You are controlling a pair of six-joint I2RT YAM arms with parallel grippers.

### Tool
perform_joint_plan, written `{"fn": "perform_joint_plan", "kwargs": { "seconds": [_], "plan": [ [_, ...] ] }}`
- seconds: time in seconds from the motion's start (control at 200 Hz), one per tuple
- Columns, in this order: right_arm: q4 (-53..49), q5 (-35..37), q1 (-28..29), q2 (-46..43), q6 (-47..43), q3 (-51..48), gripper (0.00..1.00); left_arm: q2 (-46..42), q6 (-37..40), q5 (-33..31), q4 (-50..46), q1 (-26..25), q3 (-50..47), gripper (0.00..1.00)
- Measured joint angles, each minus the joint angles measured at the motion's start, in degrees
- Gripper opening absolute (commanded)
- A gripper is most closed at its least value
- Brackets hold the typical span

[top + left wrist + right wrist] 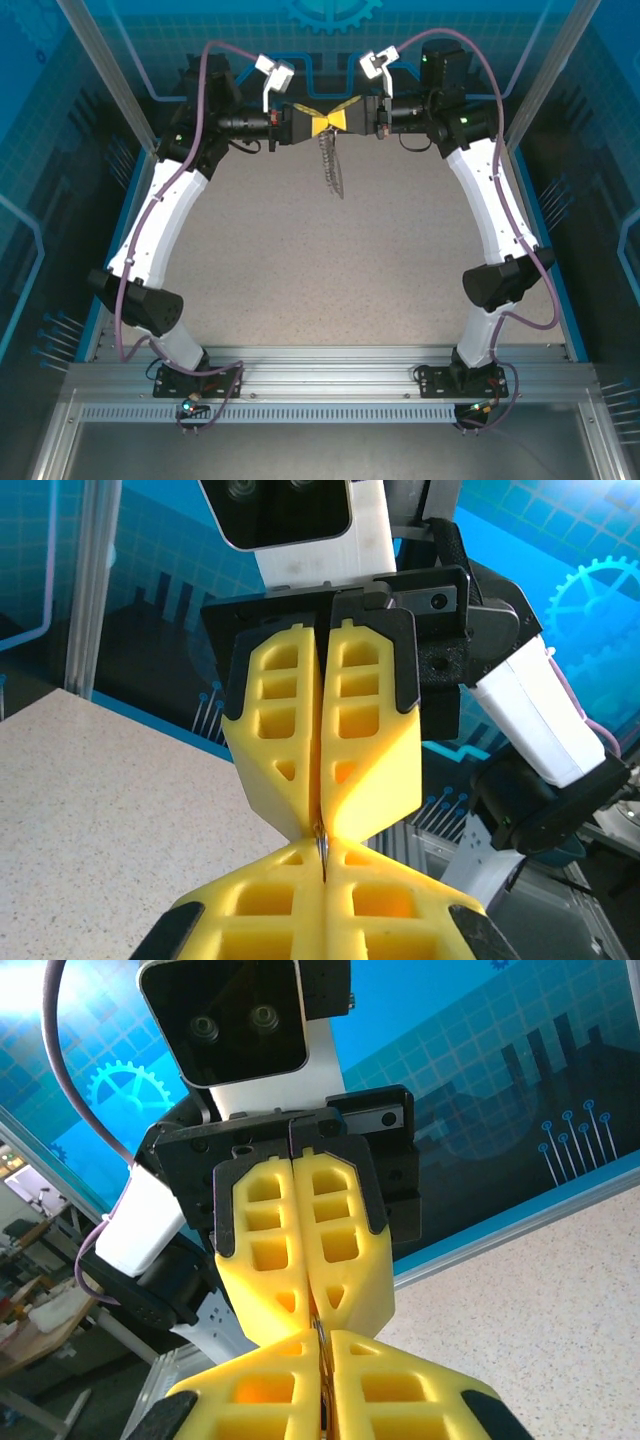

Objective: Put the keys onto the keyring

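At the back of the table (pixel 330 280) my two grippers meet tip to tip above the surface. The left gripper (pixel 324 123) has its yellow fingers (pixel 270 900) pressed together on a thin sliver of metal (pixel 322 848), seen edge-on. The right gripper (pixel 337 121) pinches the same thin metal (pixel 322 1342) from the other side, with a hairline gap between its fingers (pixel 400 1390). I take this metal for the keyring. Its silvery beaded chain (pixel 331 168) hangs down from where the tips meet. The keys are hidden.
A blue printed backdrop (pixel 330 30) and a metal frame post (pixel 110 75) stand close behind and beside the grippers. Both arms curve along the table's sides. An aluminium rail (pixel 330 365) carries the arm bases at the near edge.
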Motion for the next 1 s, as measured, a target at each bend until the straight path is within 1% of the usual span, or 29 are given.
{"fn": "perform_joint_plan", "kwargs": {
  "seconds": [0.1, 0.205, 0.325, 0.455, 0.55, 0.74, 1.0],
  "plan": [
    [4.35, 0.83, -0.52, -1.79, 3.06, -4.5, 0.31, -0.87, -1.6, -1.29, 3.28, 0.0, -2.54, 0.0],
    [8.79, 1.64, -1.73, -4.68, 5.88, -9.84, 0.35, -1.53, -3.67, -2.34, 6.73, 0.0, -4.96, 0.0],
    [14.58, 2.56, -2.73, -8.28, 9.49, -15.65, 0.36, -1.57, -5.95, -3.1, 9.94, 0.0, -5.9, 0.0],
    [20.11, 2.71, -2.73, -10.12, 12.9, -18.8, 0.38, -1.6, -7.85, -3.43, 12.94, 0.0, -6.21, 0.0],
    [23.04, 2.84, -2.73, -10.25, 14.78, -19.58, 0.41, -1.62, -9.33, -3.43, 14.84, 0.0, -6.45, 0.0],
    [26.38, 2.93, -2.56, -10.23, 17.07, -19.96, 0.42, -1.62, -11.15, -3.43, 17.27, 0.0, -6.62, 0.0],
    [28.72, 2.89, -0.59, -8.92, 18.38, -19.93, 0.43, -1.64, -12.85, -3.43, 18.97, 0.0, -7.17, 0.0]
  ]
}}
